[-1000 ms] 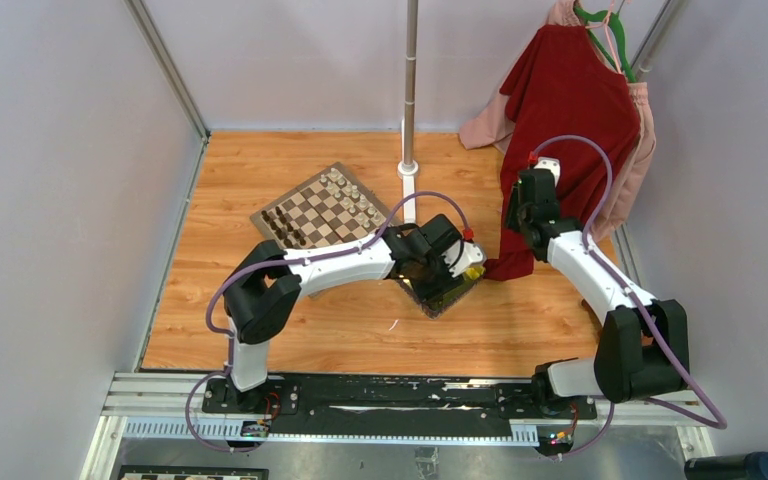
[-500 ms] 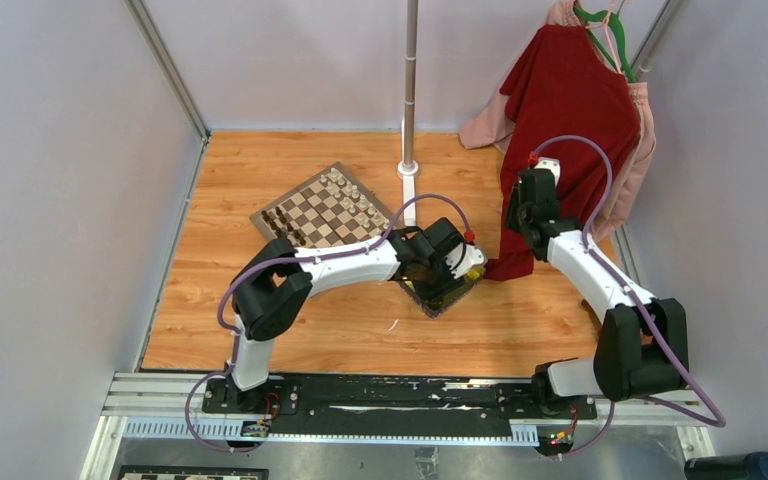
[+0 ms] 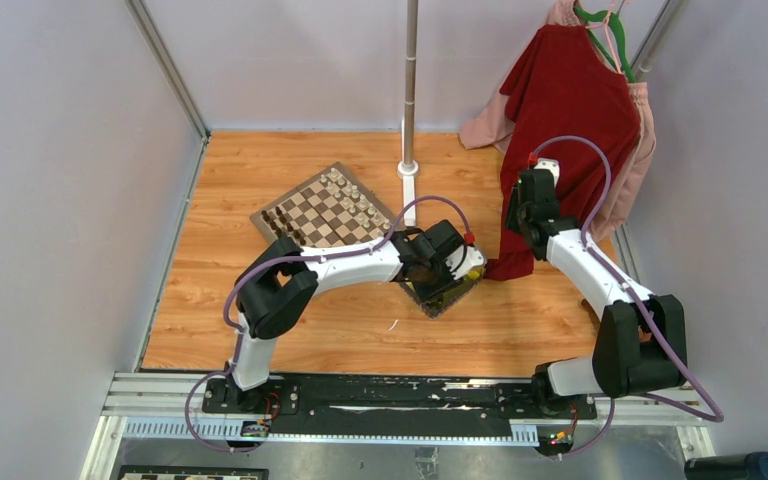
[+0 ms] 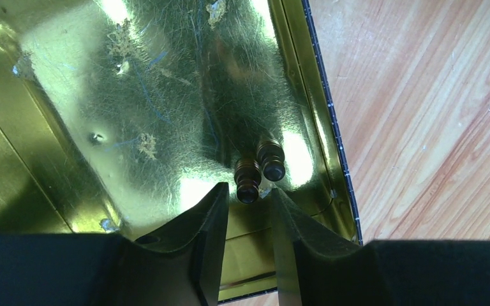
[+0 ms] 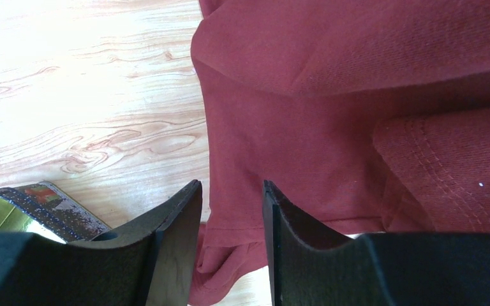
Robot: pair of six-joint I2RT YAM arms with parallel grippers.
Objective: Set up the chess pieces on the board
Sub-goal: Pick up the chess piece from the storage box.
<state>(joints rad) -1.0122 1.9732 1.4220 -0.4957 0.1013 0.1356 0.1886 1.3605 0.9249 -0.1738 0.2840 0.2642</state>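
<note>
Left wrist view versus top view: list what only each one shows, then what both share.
Only the left wrist: two dark pieces lying side by side in the tray, just ahead of the open left claw's tips. Only the top: the board with pieces on it, the right arm by the red garment, and a pole. Both: tray, left claw, wood table.

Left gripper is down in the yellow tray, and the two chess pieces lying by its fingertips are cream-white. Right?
Not quite. The two chess pieces by the left gripper in the yellow tray are dark brown, not cream-white. The left wrist view shows it.
</note>
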